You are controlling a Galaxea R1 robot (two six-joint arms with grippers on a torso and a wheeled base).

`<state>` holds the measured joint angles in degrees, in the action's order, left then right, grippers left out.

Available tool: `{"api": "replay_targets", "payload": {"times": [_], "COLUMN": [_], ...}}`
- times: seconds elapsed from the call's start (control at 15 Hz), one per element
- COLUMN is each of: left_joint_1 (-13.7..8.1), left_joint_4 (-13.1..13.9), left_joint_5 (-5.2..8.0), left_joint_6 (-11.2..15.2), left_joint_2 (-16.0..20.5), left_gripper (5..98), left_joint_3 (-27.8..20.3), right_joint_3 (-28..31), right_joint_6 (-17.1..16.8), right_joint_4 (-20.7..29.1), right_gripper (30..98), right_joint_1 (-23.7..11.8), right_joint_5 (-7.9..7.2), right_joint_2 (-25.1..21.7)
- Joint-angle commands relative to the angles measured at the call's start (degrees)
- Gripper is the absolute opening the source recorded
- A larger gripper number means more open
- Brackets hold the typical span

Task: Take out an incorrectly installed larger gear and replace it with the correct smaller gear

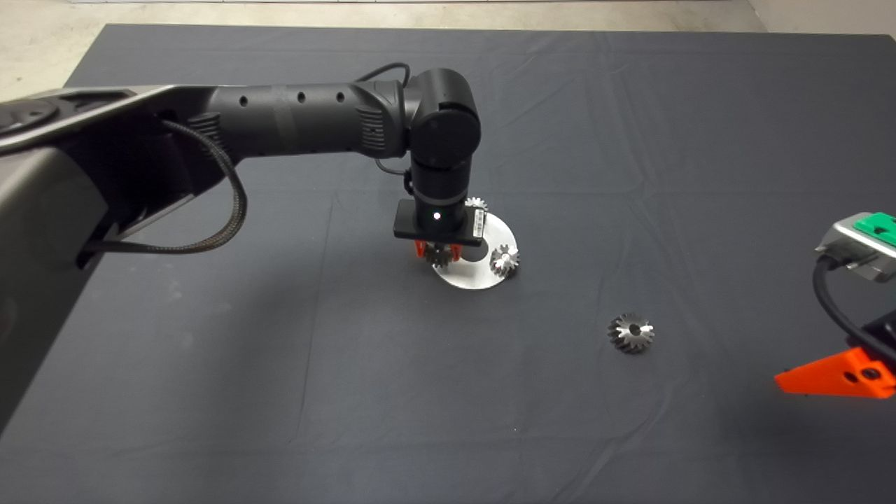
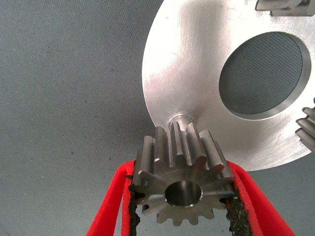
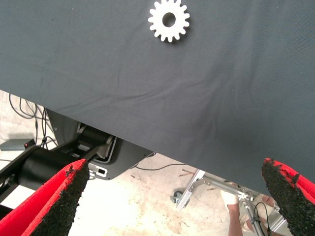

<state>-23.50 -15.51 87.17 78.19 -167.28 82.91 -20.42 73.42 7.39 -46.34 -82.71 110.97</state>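
- The dark mat point(image 1: 280, 392) covers the table and carries all the parts.
- The left arm point(image 1: 294, 119) reaches in over the mat and points its wrist straight down above the silver disc.
- The right gripper point(image 1: 836, 374) waits at the mat's edge, well apart from the work. Its jaws stand wide apart with nothing between them. The right wrist view shows one red finger point(image 3: 49, 206) on each side, and the mat edge and floor beyond.
- The silver disc point(image 1: 483, 276) lies flat on the mat directly beneath the left gripper. It has a large round opening point(image 2: 263, 73) beyond the jaws, and a short pin point(image 2: 179, 119) stands on the disc just past the jaw tips.
- The larger gear point(image 1: 631, 332) lies on the bare mat, well apart from the left jaws and off the disc, between the disc and the right gripper. The right wrist view shows it point(image 3: 169, 19) far out ahead of the open right jaws.
- The left gripper point(image 2: 182, 194) is clamped on the smaller gear point(image 2: 182, 189). The black pads point(image 2: 134, 209) press on the teeth at both sides, and the centre hole faces the wrist camera.
- The held gear sits just in front of the pin. Whether its bore is over the pin cannot be told.
- A second small gear point(image 1: 504, 260) stands on the disc just beside the left jaws, on the far side of the opening.
- A third small gear point(image 1: 476, 204) shows at the disc's rim behind the left wrist, partly hidden.
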Motion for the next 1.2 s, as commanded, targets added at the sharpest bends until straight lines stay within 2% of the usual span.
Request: {"api": "replay_targets", "payload": {"times": [0.0,1.13], "left_joint_1": [-0.67,-0.67], "left_joint_4": [-0.94,-1.10], "left_joint_5": [4.06,3.35], "left_joint_6": [-0.32,-0.23], "left_joint_2": [-0.64,-0.88], "left_gripper": [33.7,33.7], "left_joint_3": [0.48,0.66], "right_joint_3": [0.22,0.22], "right_joint_6": [0.40,0.40], "right_joint_4": [1.75,1.75], "right_gripper": [92.4,92.4], "right_joint_1": [-0.95,-0.95], "right_joint_5": [-0.08,0.01], "right_joint_2": [0.09,0.09]}}
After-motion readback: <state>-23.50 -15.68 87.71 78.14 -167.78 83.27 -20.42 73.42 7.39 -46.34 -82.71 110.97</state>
